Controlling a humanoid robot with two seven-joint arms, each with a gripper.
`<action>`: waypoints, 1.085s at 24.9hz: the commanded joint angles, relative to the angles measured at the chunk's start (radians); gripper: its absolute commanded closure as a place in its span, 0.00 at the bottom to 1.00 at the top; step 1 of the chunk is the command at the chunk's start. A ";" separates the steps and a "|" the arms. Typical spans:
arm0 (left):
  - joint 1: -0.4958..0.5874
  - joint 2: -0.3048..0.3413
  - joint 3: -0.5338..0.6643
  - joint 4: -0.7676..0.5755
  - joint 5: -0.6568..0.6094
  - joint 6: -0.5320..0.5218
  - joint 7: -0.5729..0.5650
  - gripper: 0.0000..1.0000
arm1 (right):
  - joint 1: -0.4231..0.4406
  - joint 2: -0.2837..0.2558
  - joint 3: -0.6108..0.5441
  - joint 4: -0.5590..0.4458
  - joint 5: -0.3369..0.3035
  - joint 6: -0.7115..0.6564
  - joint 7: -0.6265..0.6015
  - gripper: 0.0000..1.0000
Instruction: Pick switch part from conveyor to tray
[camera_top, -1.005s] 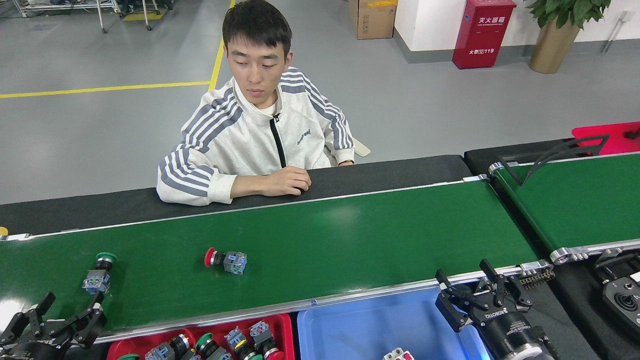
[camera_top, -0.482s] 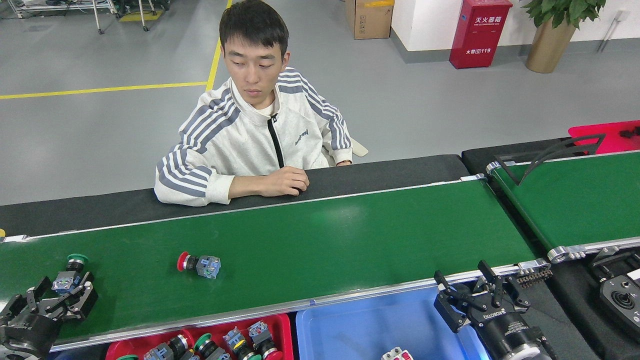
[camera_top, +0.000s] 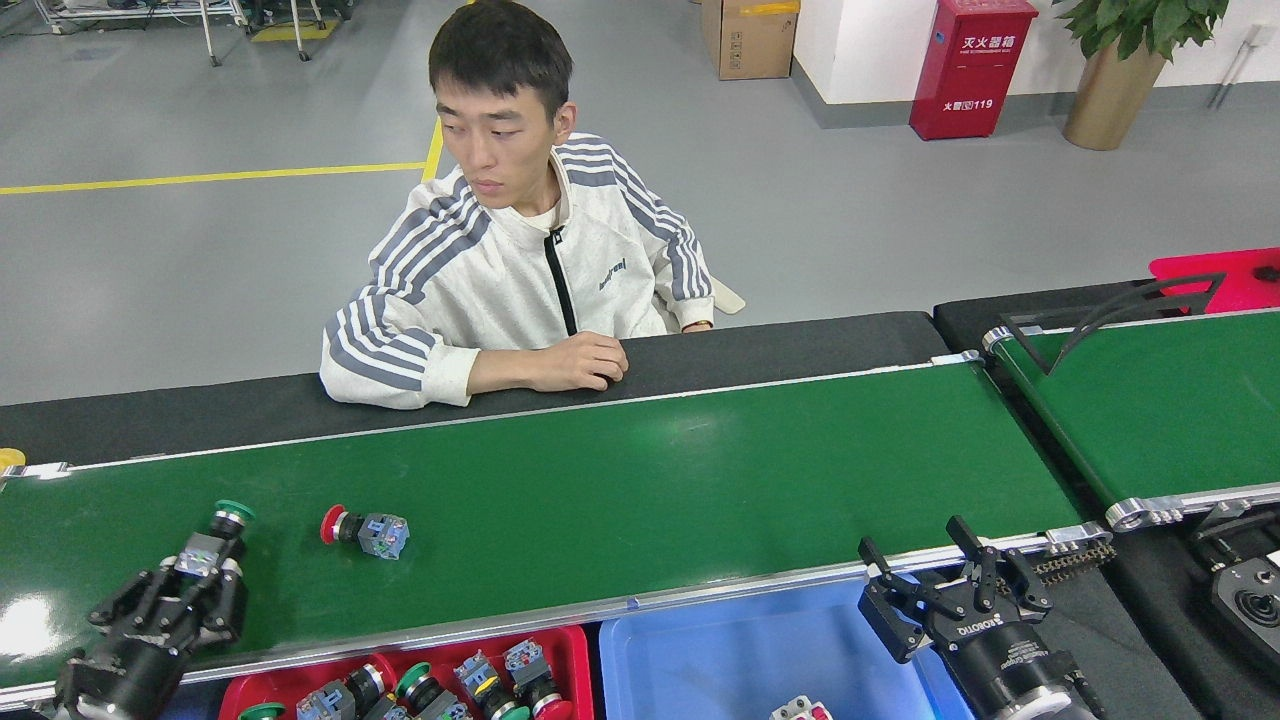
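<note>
Green-capped switch part (camera_top: 208, 545): it sits at the left end of the conveyor, green cap pointing away from the robot, its grey-blue block between the left gripper's fingers.
Left gripper (camera_top: 195, 580): over the belt's near left part, its dark fingers (camera_top: 226, 598) closed against both sides of the green-capped switch part; whether the part is clear of the belt cannot be told.
Red-capped switch part (camera_top: 364, 531): lying on its side on the belt just right of the held one, red cap to the left, touched by nothing.
Conveyor (camera_top: 640, 480): long glossy dark green belt with silver side rails, running across the view from left to right.
Red tray (camera_top: 560, 655): below the belt's near rail, holding several switch parts with green and red caps.
Blue tray (camera_top: 700, 660): just right of the red tray, with one small white and red piece at its near edge.
Right gripper (camera_top: 950, 590): at the near rail above the blue tray's right side, fingers spread and holding nothing.
Second green belt (camera_top: 1160, 410): at the right, with a black guide arm across its far end.
Person (camera_top: 520, 270): seated behind the conveyor in a white striped jacket, a hand (camera_top: 580, 362) resting on the black counter (camera_top: 800, 345).
</note>
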 joint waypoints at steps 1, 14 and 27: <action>0.065 -0.029 0.003 -0.113 -0.003 -0.113 0.003 0.85 | 0.007 0.007 -0.003 -0.015 -0.001 0.003 -0.005 0.01; 0.273 -0.213 0.115 -0.317 0.000 -0.156 0.003 0.00 | 0.041 0.013 -0.017 -0.015 -0.001 0.002 -0.014 0.01; 0.281 -0.212 0.296 -0.262 -0.003 0.229 0.002 0.00 | 0.087 -0.002 -0.092 0.000 -0.001 -0.006 -0.016 0.00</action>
